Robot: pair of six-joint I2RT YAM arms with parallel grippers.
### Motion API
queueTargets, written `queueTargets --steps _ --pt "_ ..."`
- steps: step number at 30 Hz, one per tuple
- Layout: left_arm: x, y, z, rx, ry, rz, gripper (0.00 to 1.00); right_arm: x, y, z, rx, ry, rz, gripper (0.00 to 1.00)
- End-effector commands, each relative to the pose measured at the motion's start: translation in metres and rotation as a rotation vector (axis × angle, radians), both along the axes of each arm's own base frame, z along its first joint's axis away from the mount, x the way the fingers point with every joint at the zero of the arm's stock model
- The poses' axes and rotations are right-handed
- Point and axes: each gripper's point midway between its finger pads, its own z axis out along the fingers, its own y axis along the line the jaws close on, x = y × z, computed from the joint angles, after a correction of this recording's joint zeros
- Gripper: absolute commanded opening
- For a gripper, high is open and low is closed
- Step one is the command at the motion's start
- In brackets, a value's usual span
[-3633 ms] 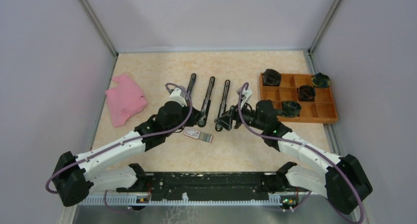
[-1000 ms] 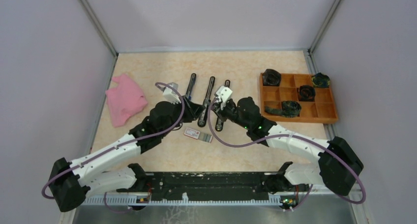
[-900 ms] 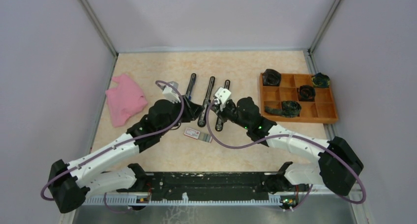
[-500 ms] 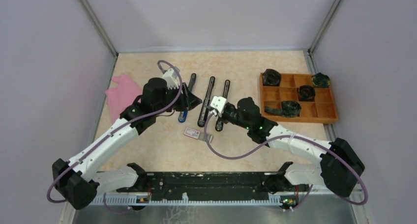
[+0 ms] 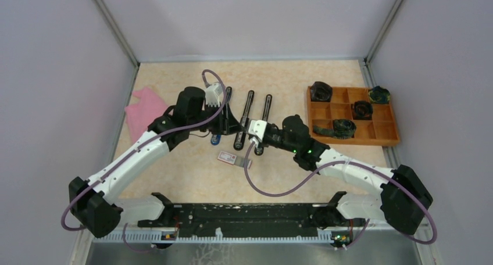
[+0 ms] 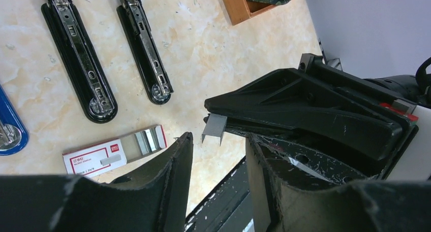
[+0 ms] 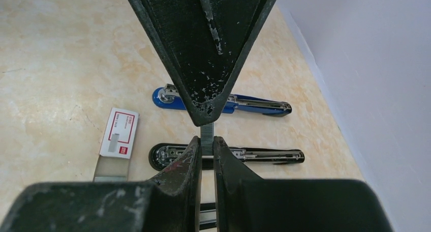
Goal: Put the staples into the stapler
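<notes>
Tabletop (image 5: 290,79): three staplers (image 5: 249,102), one staple box (image 5: 228,157)

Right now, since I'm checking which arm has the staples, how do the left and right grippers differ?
The right gripper is shut; the left gripper is open. The right gripper pinches a short staple strip at its tips; the left gripper holds nothing. Shared: both hover above the table, tips close together, near the staple box.
</notes>
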Motion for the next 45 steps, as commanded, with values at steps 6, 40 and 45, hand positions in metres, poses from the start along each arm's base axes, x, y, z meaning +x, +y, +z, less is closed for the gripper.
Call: queueTargets --steps 6,40,45 --pt "0.0 -0.001 0.004 0.004 0.002 -0.03 0.43 -0.011 0.006 0.03 0.07 -0.092 0.06 0.03" --pt "0.008 0.012 -0.008 0.088 -0.005 0.031 0.09 -0.015 0.0 0.022 0.064 -0.105 0.059 0.4" --pt "0.029 0.033 -0.02 0.138 -0.059 0.195 0.07 -0.012 -0.012 0.019 0.099 -0.071 -0.015 0.57"
